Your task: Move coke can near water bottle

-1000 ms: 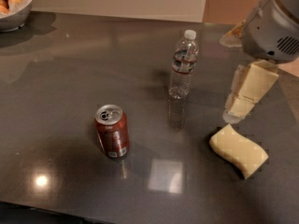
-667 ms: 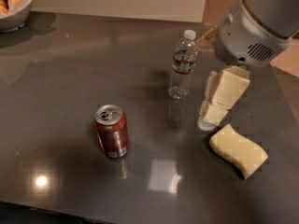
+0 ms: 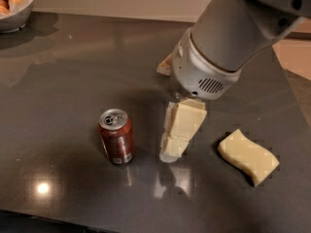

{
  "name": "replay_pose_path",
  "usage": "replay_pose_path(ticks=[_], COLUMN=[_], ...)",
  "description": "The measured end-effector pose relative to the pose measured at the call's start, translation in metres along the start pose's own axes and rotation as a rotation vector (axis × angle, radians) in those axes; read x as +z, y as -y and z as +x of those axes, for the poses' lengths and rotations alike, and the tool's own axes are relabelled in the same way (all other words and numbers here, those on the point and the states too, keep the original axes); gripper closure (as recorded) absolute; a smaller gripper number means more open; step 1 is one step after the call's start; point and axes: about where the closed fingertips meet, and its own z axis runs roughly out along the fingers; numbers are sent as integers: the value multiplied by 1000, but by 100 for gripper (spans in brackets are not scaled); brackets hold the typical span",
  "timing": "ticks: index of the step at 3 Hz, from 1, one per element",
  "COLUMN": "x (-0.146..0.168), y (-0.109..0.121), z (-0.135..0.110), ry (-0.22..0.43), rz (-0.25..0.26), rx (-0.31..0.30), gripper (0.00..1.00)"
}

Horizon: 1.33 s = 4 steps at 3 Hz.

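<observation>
Camera view, approach step: gripper (image 3: 172,149) just right of coke can (image 3: 116,136), not touching (spread); you must next centre over it.

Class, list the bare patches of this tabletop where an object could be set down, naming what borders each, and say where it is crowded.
Free: the wide stretch between the bowl and the coke can; the near-edge strip in front of the can and yellow sponge. Crowded: the middle, where the end effector hangs between can and sponge.
</observation>
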Motion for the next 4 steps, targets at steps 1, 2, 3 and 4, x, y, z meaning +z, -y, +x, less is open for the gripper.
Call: replay_pose_path(ticks=[1,2,3,4], x=[27,53,73,86], y=[-4,2,7,6], z=[-18,-31,-35,-41], ry=[10,24,42,58], rz=[-8,-22,-44,-64], rx=[-4,26,59,73], gripper=[0,0,0,0])
